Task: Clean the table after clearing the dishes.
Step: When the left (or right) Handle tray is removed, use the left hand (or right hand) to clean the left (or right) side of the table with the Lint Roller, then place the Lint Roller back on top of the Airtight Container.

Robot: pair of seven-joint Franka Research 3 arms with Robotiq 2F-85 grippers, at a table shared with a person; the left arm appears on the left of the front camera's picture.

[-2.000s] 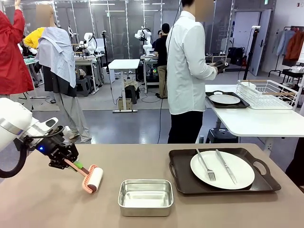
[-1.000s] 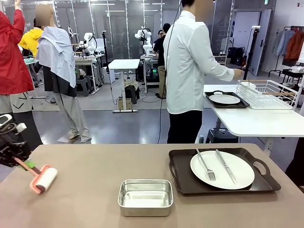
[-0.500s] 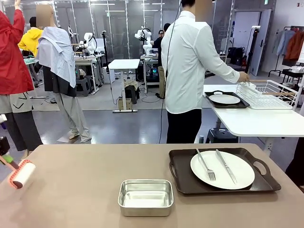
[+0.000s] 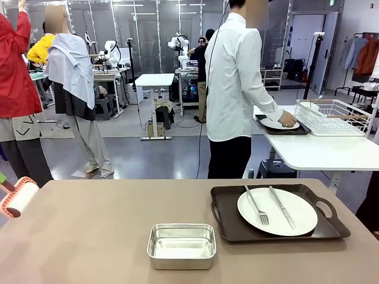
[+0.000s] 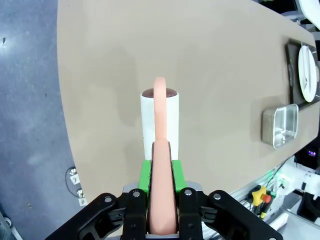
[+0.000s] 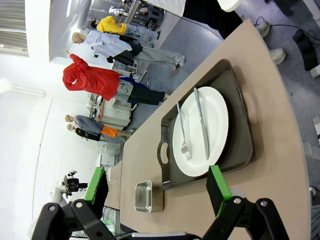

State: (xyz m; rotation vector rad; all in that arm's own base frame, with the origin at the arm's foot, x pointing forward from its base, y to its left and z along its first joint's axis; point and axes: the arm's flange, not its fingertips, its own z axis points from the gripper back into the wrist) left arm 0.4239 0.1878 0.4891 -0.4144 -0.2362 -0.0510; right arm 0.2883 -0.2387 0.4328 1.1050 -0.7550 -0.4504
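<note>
left pincer point(image 5: 161, 172) clamped on roller point(image 4: 19, 197) handle, parked at frame's far left, probably waiting | right pincer point(image 6: 157, 185) wide, empty, aimed at plate point(image 4: 277, 211) on tray point(image 4: 228, 228), lower right of frame, on the bench point(image 4: 106, 236) | gotta clear that first imo

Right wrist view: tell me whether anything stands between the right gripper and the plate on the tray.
Nothing visible does. The open right gripper faces the plate on its tray through open air; only a fork and knife lie on it, and the steel pan sits beside the tray.
</note>
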